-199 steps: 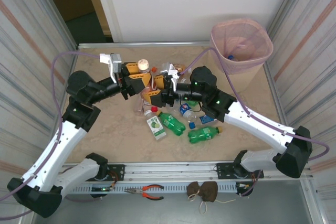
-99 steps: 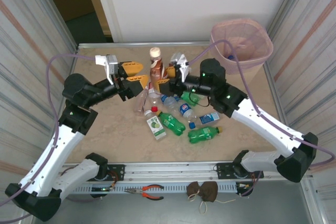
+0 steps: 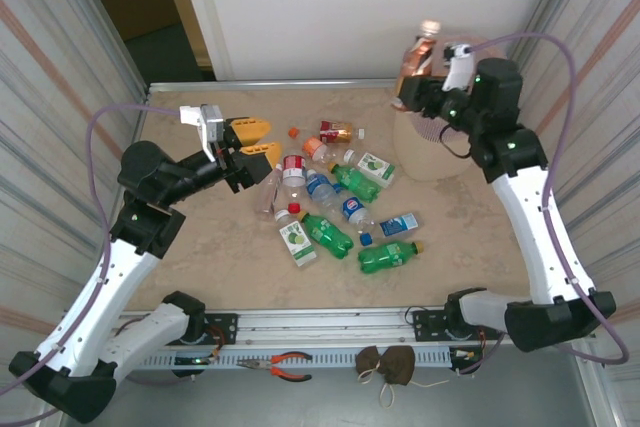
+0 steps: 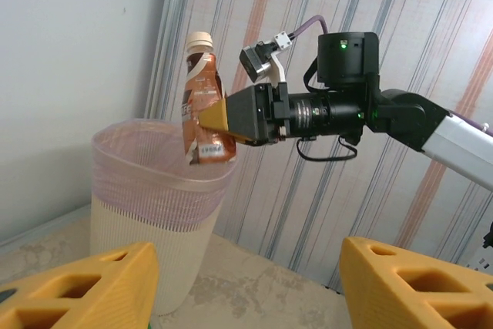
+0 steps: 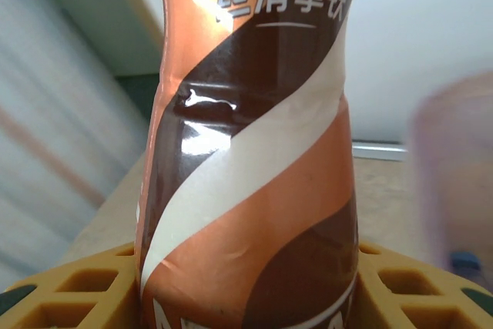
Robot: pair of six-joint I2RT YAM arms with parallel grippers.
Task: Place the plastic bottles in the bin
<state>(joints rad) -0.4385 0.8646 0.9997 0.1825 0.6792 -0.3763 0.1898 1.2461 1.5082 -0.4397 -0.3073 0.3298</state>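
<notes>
The right gripper (image 4: pixel 209 122) is pinched on a slim brown-and-orange plastic bottle (image 4: pixel 202 98) with a cream cap, yellow fingers pressed against the lower half of its body, one on each side. It holds the bottle upright in the air over the rim of the tall pale pink latticed plastic bin (image 4: pixel 154 190). Seen from above, the bin stands at about two o'clock on the beige stone-patterned table (image 3: pixel 220 247), and the bottle hangs over the bin's ten-o'clock edge rather than over the middle of the mouth. The left gripper (image 3: pixel 255 140) is spread and empty, hovering at about ten o'clock from the heap of small clear and green plastic bottles (image 3: pixel 327 234) that lie on their sides in the middle of the table. The held bottle is wrapped in a glossy shrink sleeve, so it probably gives the pads a slick surface. Its wall looks thin and should dent under a hard squeeze. Whether any drink is left inside cannot be told through the sleeve. The present hold low on the body, below the narrow waist, seems sound, since the flare there should stop the bottle sliding down. The bottles on the table are likely light and free to roll, so each is best taken across the middle of its body, clear of the tapering neck and cap.
</notes>
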